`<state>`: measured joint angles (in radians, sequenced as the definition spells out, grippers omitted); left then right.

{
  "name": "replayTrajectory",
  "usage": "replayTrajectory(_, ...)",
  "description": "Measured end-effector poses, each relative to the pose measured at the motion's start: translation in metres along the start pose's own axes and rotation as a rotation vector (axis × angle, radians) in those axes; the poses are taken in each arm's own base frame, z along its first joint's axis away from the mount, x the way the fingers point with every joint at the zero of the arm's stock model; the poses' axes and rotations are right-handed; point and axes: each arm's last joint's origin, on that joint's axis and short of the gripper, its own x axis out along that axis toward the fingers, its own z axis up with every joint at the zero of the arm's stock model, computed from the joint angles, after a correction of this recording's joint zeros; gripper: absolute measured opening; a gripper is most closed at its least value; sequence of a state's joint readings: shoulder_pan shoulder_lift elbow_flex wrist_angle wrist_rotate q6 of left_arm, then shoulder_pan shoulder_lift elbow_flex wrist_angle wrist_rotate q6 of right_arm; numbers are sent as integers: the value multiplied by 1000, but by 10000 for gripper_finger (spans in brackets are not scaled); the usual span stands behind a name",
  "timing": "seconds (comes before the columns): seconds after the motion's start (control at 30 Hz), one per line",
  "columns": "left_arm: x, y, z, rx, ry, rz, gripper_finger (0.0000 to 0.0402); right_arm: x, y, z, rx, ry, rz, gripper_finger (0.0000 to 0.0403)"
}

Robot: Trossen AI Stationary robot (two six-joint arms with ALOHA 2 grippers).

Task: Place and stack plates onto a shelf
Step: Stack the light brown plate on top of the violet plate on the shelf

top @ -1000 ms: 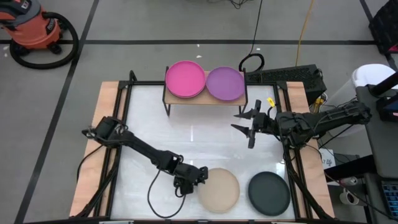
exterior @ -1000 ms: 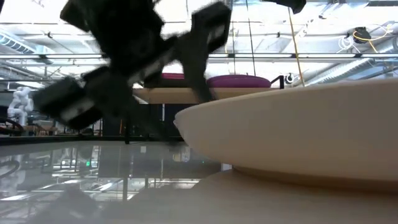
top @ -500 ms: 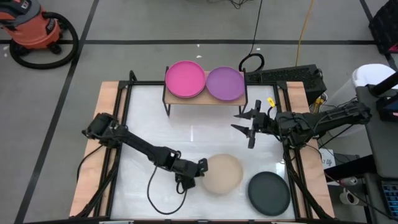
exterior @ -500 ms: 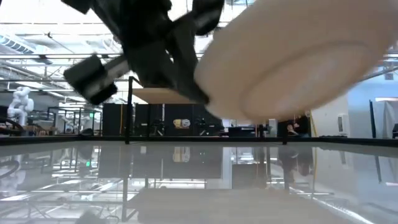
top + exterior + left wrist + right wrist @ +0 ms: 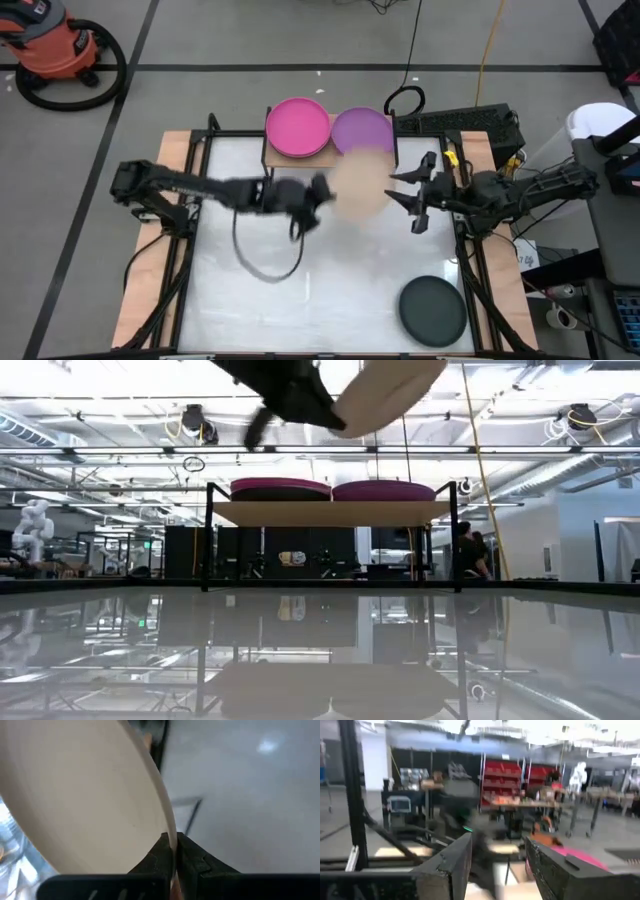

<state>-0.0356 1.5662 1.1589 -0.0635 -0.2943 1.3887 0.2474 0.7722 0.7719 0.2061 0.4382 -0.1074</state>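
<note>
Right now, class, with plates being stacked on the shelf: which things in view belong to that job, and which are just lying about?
Belong to the job:
- beige plate, gripped at its rim by the left gripper
- hot pink plate and purple plate on the shelf
- dark grey plate on the table
- right gripper, open, holding nothing

Lying about:
- orange vacuum on the floor
- yellow cable

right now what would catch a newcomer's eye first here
The beige plate, pinched by its rim in the left gripper, hangs in the air in front of the shelf. Behind it the pink plate and purple plate lie side by side on the shelf.
</note>
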Motion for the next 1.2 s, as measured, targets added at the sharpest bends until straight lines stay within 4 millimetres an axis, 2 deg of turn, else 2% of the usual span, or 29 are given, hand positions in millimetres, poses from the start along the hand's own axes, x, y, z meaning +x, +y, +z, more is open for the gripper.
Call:
replayTrajectory(0.17, 19, 29, -64, 21, 152, -105, 11, -5, 2, 11, -43, -91, 17, 169)
replayTrajectory(0.23, 29, 34, -84, 7, 211, -199, 13, -5, 3, 12, -64, -107, 21, 169)
replayTrajectory(0.3, 38, 47, -94, -8, 234, -205, 19, -5, 4, 12, -80, -107, 20, 169)
replayTrajectory(0.47, 54, 75, -105, -19, 237, -201, 23, -4, 5, 11, -89, -97, 23, 169)
replayTrajectory(0.7, 87, 79, -119, -77, 267, -262, 29, -4, 5, 10, -91, -93, 23, 169)
replayTrajectory(0.83, 103, 68, -128, -106, 295, -305, 61, -4, 5, 10, -86, -87, 25, 169)
replayTrajectory(1.07, 93, 75, -131, -131, 359, -282, 136, -4, 5, 8, -92, -72, 28, 169)
replayTrajectory(1.13, 83, 80, -130, -134, 390, -278, 151, -4, 5, 8, -92, -72, 28, 169)
replayTrajectory(1.2, 64, 92, -129, -177, 401, -237, 162, -4, 5, 8, -93, -71, 29, 169)
